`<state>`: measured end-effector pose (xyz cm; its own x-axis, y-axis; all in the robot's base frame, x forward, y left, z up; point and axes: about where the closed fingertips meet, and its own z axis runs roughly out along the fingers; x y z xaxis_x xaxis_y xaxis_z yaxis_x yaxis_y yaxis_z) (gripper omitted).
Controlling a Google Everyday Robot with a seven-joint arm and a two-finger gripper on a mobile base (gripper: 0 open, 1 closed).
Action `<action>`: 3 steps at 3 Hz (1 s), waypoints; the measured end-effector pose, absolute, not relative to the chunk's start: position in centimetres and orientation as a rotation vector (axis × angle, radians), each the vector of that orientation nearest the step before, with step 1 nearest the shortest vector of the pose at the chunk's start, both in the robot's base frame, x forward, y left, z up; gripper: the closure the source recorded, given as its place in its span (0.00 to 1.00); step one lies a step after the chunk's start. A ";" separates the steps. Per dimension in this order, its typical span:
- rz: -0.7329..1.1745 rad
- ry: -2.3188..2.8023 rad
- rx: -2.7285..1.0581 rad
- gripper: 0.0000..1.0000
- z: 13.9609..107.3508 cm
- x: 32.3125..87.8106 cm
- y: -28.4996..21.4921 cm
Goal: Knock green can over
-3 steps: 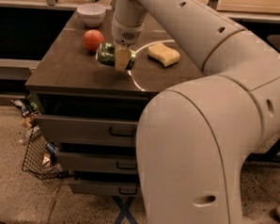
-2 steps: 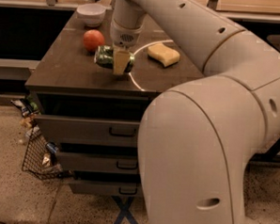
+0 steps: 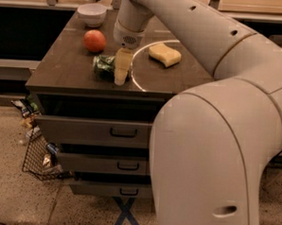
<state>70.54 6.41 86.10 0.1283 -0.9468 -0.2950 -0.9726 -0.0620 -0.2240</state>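
The green can (image 3: 103, 66) is on the dark tabletop (image 3: 67, 68), near the front edge and in front of the round orange fruit (image 3: 95, 40). It looks tipped over, with its length running left to right. My gripper (image 3: 121, 68) points down from the white arm and touches the can's right end, hiding that end. The yellow sponge (image 3: 165, 54) lies to the right of the gripper, inside a pale ring on the table.
A white bowl (image 3: 91, 14) stands at the back left of the table. Drawers (image 3: 123, 132) run below the front edge. A wire basket with litter (image 3: 40, 154) sits on the floor at the left. My white arm fills the right side of the view.
My gripper has opened fully. The green can now lies lower and flatter.
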 end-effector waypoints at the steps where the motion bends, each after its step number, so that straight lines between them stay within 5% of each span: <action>1: 0.110 1.861 -2.022 0.00 86.1 70.5 6.4; 3: 0.184 1.903 -1.741 0.00 87.2 71.2 2.9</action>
<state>71.23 2.93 87.23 -0.0113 -0.8792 -0.4764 -0.9540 0.1522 -0.2583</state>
